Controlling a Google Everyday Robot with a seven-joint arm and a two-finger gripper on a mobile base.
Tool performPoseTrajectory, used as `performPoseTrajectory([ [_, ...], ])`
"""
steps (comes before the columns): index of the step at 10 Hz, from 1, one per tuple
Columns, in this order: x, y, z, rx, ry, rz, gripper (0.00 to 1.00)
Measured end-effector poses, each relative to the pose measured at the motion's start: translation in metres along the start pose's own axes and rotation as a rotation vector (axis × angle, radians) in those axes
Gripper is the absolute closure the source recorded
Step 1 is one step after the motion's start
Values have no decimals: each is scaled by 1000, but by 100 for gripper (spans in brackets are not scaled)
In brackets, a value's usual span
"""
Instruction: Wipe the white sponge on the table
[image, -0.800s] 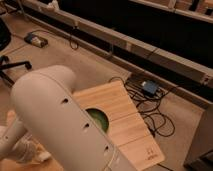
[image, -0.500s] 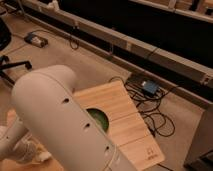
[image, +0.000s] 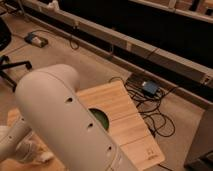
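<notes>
The thick white arm link (image: 65, 120) covers the counter's (image: 125, 102) left side and near-left corner, blocking passage there. The pincer is partly in sight below it. A dark green round object (image: 102, 120) sits mid-counter, half under the link. The far edge, right edge and near-right corner by the logo mark (image: 150, 154) lie bare. Off the right edge, cables (image: 156, 116) tangle on the floor.

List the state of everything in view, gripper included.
Robot arm: across the foreground, covering the table's left part.
Gripper: partly in view at the lower left.
Table: level, right side showing.
Green round object: on the table, half hidden by the arm.
White sponge: at the gripper.
Cables: loose on the floor.
</notes>
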Motion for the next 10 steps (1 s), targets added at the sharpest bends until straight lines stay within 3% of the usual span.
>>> performPoseTrajectory([
  [10,11,-4,4,-4,-2,29,76],
])
